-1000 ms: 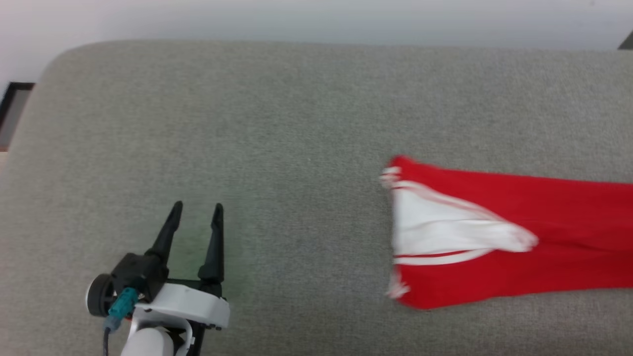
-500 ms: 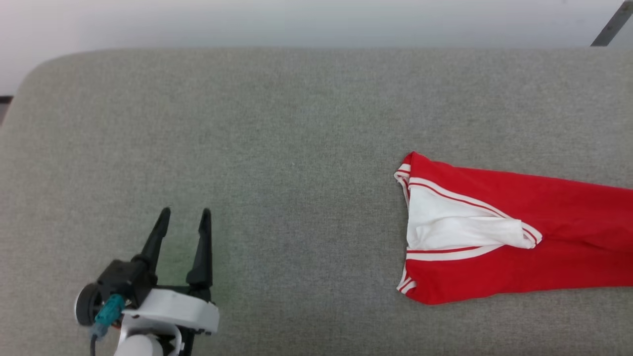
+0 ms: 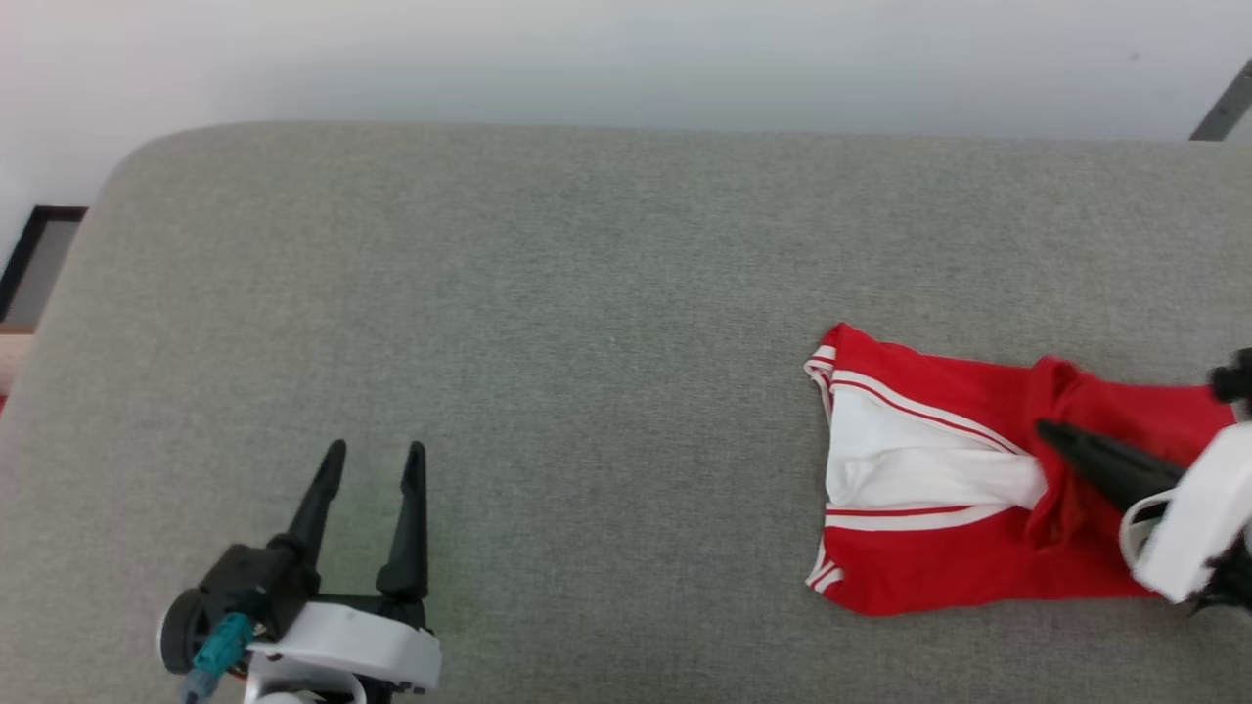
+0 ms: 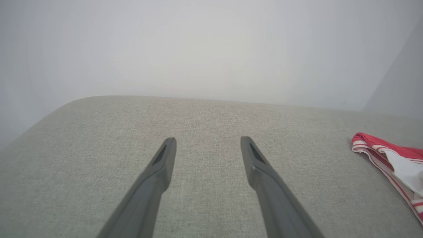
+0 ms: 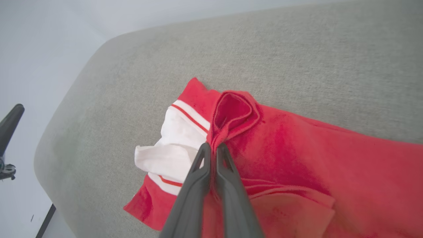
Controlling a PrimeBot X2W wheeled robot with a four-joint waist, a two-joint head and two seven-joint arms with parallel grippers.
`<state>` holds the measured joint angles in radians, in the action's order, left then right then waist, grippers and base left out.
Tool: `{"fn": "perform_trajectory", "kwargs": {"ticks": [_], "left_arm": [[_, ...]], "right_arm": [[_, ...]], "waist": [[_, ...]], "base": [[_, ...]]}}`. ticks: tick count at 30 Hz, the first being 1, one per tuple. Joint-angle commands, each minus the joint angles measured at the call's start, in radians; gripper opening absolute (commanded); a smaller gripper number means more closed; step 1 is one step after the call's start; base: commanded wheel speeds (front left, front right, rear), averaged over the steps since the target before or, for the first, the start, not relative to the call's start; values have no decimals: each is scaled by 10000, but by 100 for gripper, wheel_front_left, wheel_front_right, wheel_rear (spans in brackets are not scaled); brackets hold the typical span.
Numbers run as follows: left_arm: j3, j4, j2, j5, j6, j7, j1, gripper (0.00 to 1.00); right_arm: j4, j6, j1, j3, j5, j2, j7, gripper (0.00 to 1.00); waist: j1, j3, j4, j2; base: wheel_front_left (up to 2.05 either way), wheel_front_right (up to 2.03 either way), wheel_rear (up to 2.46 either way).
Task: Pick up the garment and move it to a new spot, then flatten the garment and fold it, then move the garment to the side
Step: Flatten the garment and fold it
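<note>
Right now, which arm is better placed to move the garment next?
Right. The right gripper is shut on a pinched red fold of the garment; the left gripper is open, far off over the cushion.

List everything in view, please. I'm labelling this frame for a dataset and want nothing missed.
garment: one, red with a white sleeve and red-and-white striped trim, lying on the right part of the cushion
cushion: one, grey woven fabric, beneath the garment and both grippers
wall: one, white, behind the cushion
slanted bar: one, grey, far upper right against the wall
dark-rimmed panel: one, black rim, past the cushion's left end; I cannot tell what it is
left gripper: one, dark fingers, open, over the cushion at lower left, holding nothing
right gripper: one, dark fingers, shut on a raised red fold of the garment
</note>
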<state>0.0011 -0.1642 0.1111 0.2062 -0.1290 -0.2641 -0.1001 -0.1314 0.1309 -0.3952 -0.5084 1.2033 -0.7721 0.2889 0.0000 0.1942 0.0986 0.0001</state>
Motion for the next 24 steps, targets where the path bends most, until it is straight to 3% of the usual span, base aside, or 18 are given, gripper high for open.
{"fn": "perform_trajectory", "kwargs": {"ticks": [1, 9, 15, 24], "left_arm": [[-58, -54, -42, 90, -23, 5, 100, 100], [-267, -171, -112, 417, -23, 5, 217, 100], [-477, -178, 38, 686, -23, 5, 134, 100], [-738, -264, 14, 724, -23, 5, -123, 100]], "right_arm": [[33, -4, -2, -42, -432, 251, 237, 0], [-236, -1, -523, -303, -2087, 2119, 1039, 0], [-865, -1, -937, -260, -3116, 3317, 1044, 0], [-2312, -1, -1258, -271, -4240, 4247, 522, 0]], "waist": [[0, -75, 201, -1], [0, -189, 584, -1], [0, -163, 790, -1], [0, 16, 953, -1]], "base": [[0, 0, 0], [0, 0, 0], [0, 0, 0], [0, 0, 0]]}}
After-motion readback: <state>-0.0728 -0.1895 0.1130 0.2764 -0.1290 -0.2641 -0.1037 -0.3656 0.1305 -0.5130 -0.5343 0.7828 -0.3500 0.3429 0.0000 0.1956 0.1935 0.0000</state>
